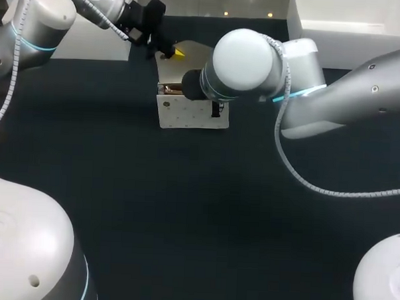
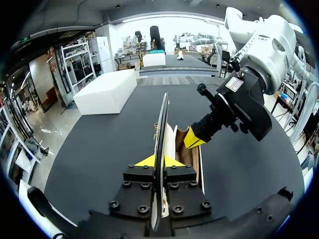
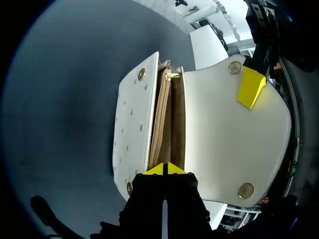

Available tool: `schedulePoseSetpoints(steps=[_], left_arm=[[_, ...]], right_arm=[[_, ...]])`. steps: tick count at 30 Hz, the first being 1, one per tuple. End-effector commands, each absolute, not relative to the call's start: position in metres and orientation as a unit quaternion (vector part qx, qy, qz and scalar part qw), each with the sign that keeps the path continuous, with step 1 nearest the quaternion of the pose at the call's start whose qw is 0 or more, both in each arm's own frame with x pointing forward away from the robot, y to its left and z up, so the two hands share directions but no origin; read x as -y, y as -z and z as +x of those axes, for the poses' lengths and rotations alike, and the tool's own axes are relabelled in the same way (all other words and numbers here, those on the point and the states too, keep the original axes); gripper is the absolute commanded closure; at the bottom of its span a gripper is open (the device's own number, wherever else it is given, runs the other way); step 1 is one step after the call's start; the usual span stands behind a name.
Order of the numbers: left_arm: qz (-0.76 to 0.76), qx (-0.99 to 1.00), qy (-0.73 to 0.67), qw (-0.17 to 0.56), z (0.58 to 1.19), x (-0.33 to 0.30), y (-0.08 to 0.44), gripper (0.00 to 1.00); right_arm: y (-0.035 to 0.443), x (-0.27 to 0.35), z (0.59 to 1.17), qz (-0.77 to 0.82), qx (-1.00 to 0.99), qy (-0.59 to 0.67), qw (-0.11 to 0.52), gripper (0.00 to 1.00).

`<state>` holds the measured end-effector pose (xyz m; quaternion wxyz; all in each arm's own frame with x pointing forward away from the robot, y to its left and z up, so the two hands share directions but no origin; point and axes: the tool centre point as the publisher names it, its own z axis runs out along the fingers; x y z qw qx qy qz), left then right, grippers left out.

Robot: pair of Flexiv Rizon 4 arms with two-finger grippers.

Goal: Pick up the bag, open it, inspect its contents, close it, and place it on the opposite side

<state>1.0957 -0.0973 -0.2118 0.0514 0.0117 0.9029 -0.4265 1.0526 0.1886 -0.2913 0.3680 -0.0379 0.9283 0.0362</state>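
The bag (image 3: pixel 229 129) was of smooth white leather-like stuff with a soft sheen, its front panel (image 3: pixel 130 134) dotted with small dimples. Its round studs (image 3: pixel 235 67) were shiny brass-coloured metal, and the lining (image 3: pixel 175 124) was tan and matt. The surface (image 1: pixel 184 209) looked dark, matt and cloth-like. The right arm (image 1: pixel 247 59) wore a glossy white shell. The left jaws had a matt black base with dark bolts (image 2: pixel 113 204).

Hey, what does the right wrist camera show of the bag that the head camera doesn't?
Only the right wrist view: the bag's tan compartments, a gold clasp, and the snaps on the inner face of the flap. Only the head view: my right arm covering the bag's open top. Both: the white bag with my left gripper on the raised flap.
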Motion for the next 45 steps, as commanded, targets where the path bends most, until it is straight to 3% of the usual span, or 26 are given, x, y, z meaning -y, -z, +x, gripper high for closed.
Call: schedulePoseSetpoints(steps=[1, 11, 33, 34, 37, 39, 40, 45], left_arm=[[0.019, -0.902, 0.429, 0.050, 1.096, 0.099, 0.208, 1.00], [0.034, -0.899, 0.435, 0.045, 1.088, 0.101, 0.203, 1.00], [0.053, -0.885, 0.462, -0.025, 1.087, 0.101, 0.208, 1.00], [0.054, -0.885, 0.461, -0.026, 1.087, 0.101, 0.208, 1.00], [0.057, -0.885, 0.461, -0.028, 1.087, 0.101, 0.208, 1.00], [0.058, -0.884, 0.462, -0.031, 1.087, 0.102, 0.207, 1.00], [0.059, -0.884, 0.462, -0.032, 1.087, 0.102, 0.207, 1.00], [0.064, -0.883, 0.463, -0.038, 1.087, 0.103, 0.207, 1.00]], right_arm=[[0.291, -0.187, 1.050, -0.036, -0.928, -0.033, 0.369, 1.00], [0.286, -0.188, 1.064, -0.037, -0.925, -0.030, 0.378, 1.00], [0.315, -0.182, 1.070, -0.020, -0.950, -0.019, 0.311, 1.00], [0.317, -0.182, 1.071, -0.020, -0.951, -0.020, 0.307, 0.94], [0.321, -0.182, 1.073, -0.019, -0.953, -0.021, 0.301, 0.45], [0.322, -0.182, 1.074, -0.018, -0.954, -0.022, 0.299, 0.06], [0.323, -0.182, 1.075, -0.017, -0.954, -0.023, 0.298, 0.00], [0.326, -0.181, 1.077, -0.014, -0.955, -0.026, 0.294, 0.00]])
